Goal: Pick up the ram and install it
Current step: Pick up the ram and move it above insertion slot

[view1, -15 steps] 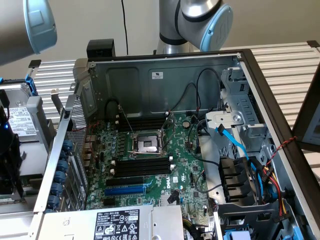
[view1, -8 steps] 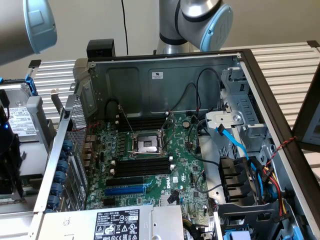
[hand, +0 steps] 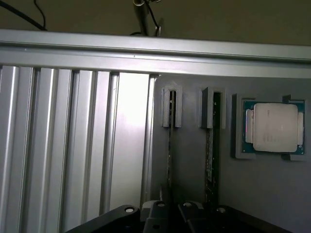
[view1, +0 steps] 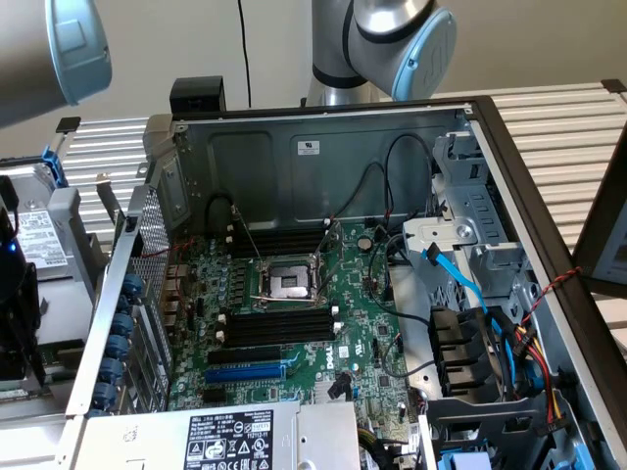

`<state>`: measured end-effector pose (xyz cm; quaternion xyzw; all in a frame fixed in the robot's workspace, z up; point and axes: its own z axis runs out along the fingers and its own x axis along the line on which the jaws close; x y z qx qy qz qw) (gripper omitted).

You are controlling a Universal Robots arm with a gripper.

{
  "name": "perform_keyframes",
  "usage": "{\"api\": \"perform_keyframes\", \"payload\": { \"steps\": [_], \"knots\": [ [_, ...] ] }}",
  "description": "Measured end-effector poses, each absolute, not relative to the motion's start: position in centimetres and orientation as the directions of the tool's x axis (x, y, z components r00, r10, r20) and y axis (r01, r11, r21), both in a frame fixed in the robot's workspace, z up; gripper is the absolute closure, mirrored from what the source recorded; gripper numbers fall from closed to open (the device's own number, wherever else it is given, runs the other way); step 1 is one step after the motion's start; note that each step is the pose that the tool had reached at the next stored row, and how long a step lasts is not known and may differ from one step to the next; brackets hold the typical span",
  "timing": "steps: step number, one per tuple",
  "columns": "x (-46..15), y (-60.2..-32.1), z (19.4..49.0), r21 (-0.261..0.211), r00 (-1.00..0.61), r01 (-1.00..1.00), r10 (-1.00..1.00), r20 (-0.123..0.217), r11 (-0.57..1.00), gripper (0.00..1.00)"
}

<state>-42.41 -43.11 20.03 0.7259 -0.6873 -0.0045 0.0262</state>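
As it stands on edge, the ram point(hand: 170, 145) runs toward the claw point(hand: 171, 209).

The computer case point(view1: 294, 157) is dull grey sheet metal. Its motherboard point(view1: 362, 323) is glossy green board with matt black plastic slots point(view1: 279, 323). The ribbed table point(hand: 73, 145) is brushed aluminium. The grey holder point(hand: 194, 165) looks like matt plastic, the ram point(hand: 210, 150) dull green, and the processor lid point(hand: 274, 127) satin metal.

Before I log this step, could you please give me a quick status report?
Gripper at thin green ram stick, edge-on in grey holder. Second such stick close beside; square silver processor beyond.
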Motion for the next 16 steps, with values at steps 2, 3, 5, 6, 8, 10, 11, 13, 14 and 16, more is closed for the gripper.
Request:
{"api": "perform_keyframes", "payload": {
  "steps": [2, 3, 5, 6, 8, 10, 11, 13, 14, 16],
  "knots": [
    [-42.4, -43.1, 20.0, 0.044, 0.055, -0.998, -0.998, 0.03, -0.054, 0.87],
    [-42.4, -43.1, 20.0, 0.044, 0.055, -0.998, -0.998, 0.03, -0.054, 0.87],
    [-42.4, -43.1, 20.0, 0.044, 0.055, -0.998, -0.998, 0.029, -0.054, 0.87],
    [-42.4, -43.1, 20.2, 0.044, 0.055, -0.998, -0.998, 0.03, -0.054, 0.87],
    [-42.4, -43.1, 20.7, 0.044, 0.055, -0.998, -0.998, 0.03, -0.054, 0.87],
    [-42.4, -43.1, 21.5, 0.044, 0.055, -0.998, -0.998, 0.03, -0.054, 0.87],
    [-42.4, -43.1, 22.0, 0.044, 0.055, -0.998, -0.998, 0.03, -0.053, 0.87],
    [-42.4, -43.1, 22.9, 0.044, 0.054, -0.998, -0.998, 0.03, -0.053, 0.87],
    [-42.4, -43.1, 23.4, 0.043, 0.054, -0.998, -0.998, 0.03, -0.053, 0.87],
    [-42.4, -43.1, 24.3, 0.043, 0.053, -0.998, -0.998, 0.03, -0.052, 0.87]
  ]
}}
